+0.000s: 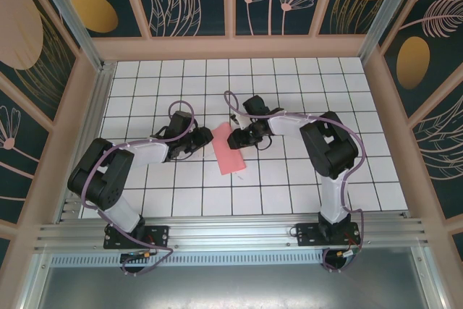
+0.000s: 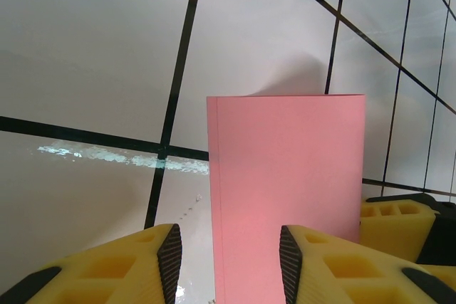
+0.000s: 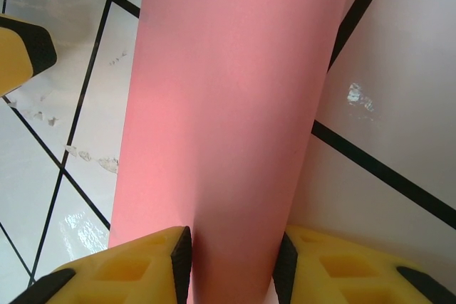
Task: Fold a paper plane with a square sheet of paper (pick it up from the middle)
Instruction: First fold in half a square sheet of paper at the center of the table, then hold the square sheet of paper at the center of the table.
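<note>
White tiled tabletop (image 1: 289,193) with black grid lines, enclosed by patterned walls. Near its centre lies the salmon-pink sheet of paper (image 1: 228,148), folded to a narrow oblong with its folded side bulging up off the tiles, between the two arms' tips. Left claw (image 1: 194,142) at the sheet's left side: fingers spread, one long edge of the sheet (image 2: 285,190) running between them. Right claw (image 1: 240,135) at the sheet's right side: fingers likewise spread, the sheet (image 3: 228,105) passing beneath the gap.
</note>
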You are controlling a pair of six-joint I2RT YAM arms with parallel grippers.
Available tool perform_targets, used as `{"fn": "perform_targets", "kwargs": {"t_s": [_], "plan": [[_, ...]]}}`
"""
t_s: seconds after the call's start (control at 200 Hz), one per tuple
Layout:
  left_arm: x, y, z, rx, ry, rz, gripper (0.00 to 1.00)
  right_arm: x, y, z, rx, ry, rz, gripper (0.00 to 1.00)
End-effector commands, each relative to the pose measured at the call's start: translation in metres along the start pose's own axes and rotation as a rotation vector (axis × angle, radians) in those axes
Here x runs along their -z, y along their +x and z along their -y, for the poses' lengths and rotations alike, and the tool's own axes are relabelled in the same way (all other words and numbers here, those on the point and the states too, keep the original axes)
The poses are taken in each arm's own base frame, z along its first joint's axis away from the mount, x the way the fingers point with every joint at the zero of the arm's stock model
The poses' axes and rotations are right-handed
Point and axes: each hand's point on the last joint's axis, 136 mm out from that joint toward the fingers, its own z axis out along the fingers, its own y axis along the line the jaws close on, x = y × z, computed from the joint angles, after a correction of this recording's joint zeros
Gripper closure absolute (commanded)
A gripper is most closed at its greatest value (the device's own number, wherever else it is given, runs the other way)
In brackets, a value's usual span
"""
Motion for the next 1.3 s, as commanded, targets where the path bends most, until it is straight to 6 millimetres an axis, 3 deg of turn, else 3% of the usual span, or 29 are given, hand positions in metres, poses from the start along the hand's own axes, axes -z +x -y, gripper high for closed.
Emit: {"fn": "perform_targets", "kwargs": {"t_s": [0.0,0.575,1.296], "plan": [[-0.003,0.004,-0.001,0.008,-0.008,-0.018,0.57,-0.016,0.022,0.032,-0.015,0.125,-0.080,0.61],[-0.006,0.007,0.002,0.012,0.015,-0.040,0.57,-0.025,0.027,0.040,-0.042,0.179,-0.105,0.57],[-0.006,0.007,0.023,0.012,0.104,-0.067,0.59,-0.031,0.033,0.050,-0.095,0.222,-0.129,0.58]]}}
